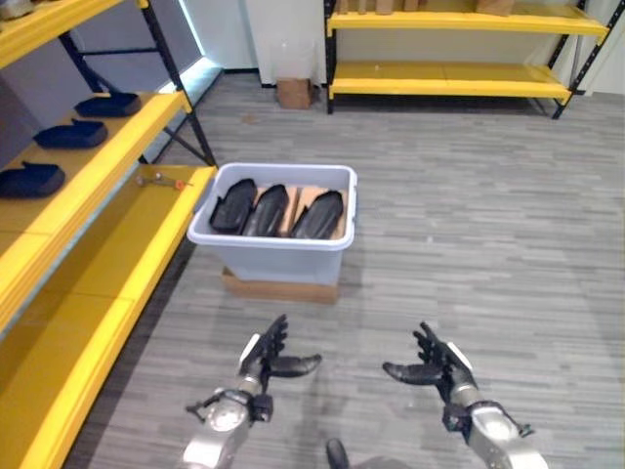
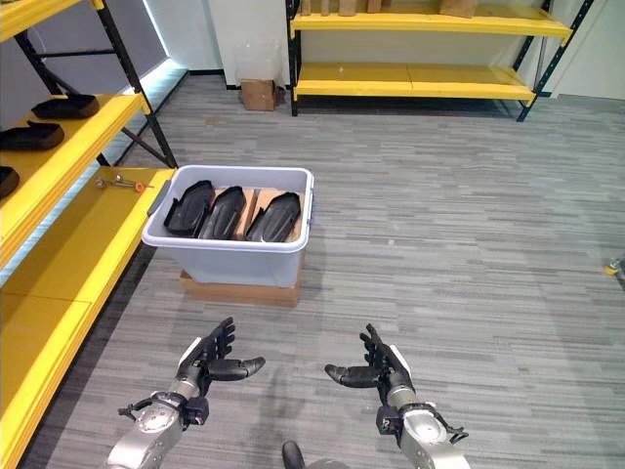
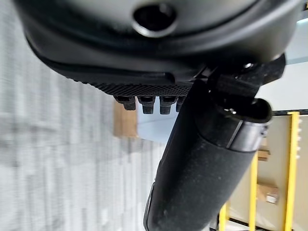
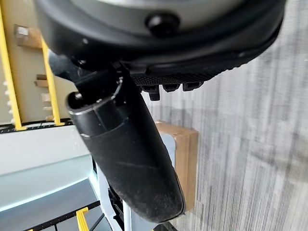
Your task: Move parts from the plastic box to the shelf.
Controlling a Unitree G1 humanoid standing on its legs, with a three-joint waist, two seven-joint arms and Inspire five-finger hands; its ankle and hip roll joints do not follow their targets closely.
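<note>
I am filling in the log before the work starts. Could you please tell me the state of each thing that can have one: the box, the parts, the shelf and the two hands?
plastic box: open, no lid, on a cardboard base
black parts in the box: three, side by side
parts on the shelf: three, lying apart
left hand: open, holds nothing
right hand: open, holds nothing

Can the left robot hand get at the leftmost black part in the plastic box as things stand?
Probably yes: the left robot hand is open, nothing lies between it and the plastic box, and the leftmost black part lies uncovered.
</note>
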